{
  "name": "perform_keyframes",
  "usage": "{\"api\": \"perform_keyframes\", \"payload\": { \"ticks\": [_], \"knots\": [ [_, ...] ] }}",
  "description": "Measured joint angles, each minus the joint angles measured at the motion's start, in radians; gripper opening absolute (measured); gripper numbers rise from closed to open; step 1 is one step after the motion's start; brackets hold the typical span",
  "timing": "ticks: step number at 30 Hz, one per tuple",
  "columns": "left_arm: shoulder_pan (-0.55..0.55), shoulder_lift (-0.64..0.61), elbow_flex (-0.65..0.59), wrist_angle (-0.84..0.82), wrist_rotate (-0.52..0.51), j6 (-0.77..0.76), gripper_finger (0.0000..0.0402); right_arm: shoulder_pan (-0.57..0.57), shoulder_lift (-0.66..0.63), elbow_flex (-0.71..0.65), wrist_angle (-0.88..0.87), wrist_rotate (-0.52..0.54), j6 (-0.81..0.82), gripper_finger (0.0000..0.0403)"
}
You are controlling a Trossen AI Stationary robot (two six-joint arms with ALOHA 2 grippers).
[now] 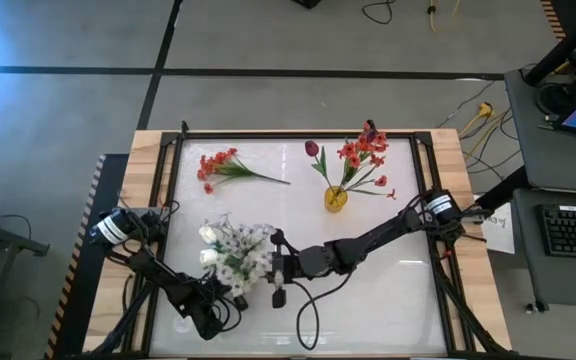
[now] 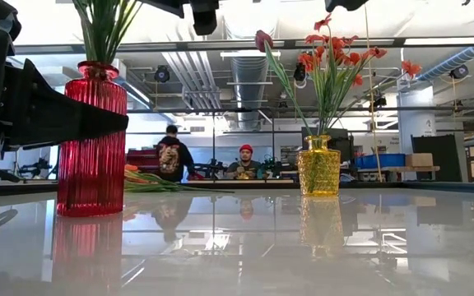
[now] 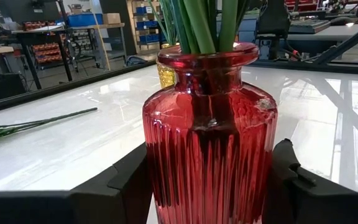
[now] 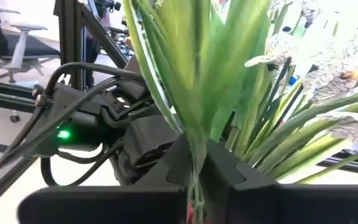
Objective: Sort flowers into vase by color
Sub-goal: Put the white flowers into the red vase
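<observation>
1. White glossy worktop (image 1: 368,300) inside a dark frame, wood edges beyond; workshop room behind it, with two people seated far off in the low view.
2. Red ribbed glass vase (image 3: 209,134) stands at the near-left part of the worktop and holds the white blossoms (image 1: 236,250) on green stems.
3. Left pincer (image 1: 230,296) sits low at the red vase. In the left wrist view its fingers (image 3: 126,183) flank the vase body, one on each side. Whether they press the glass, cannot tell.
4. Right pincer (image 4: 197,171) is clenched on a green stem with long leaves (image 4: 194,81), right at the white bunch above the red vase.
5. Yellow glass vase (image 1: 336,198) at the far right holds orange-red blossoms (image 1: 363,150) and one maroon tulip (image 1: 312,148).
6. One more orange-red flower (image 1: 218,165) lies flat on the worktop at the far left, well apart from both vases.
7. Judgement: the step in hand is seating the held stem in the red vase. Lower it straight through the neck, keep the left pincer steadying the glass, and let go only once the stem rests among the others; a sideways pull could tip the vase or drag out its neighbours.
8. No brand, label or readable writing on either vase or on the arms.
</observation>
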Motion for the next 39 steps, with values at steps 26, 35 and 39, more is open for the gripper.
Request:
{"api": "perform_keyframes", "payload": {
  "ticks": [26, 35, 39],
  "knots": [
    [-0.001, 0.004, -0.006, 0.001, 0.033, -0.016, 0.0230, -0.018, 0.032, -0.010, -0.030, 0.000, 0.064, 0.0041],
    [-0.005, -0.011, -0.009, 0.011, 0.038, -0.021, 0.0231, -0.013, 0.011, -0.011, -0.104, 0.012, 0.119, 0.0145],
    [-0.006, -0.031, -0.010, -0.001, 0.068, -0.058, 0.0231, -0.006, 0.005, -0.011, -0.133, 0.015, 0.132, 0.0176]
  ]
}}
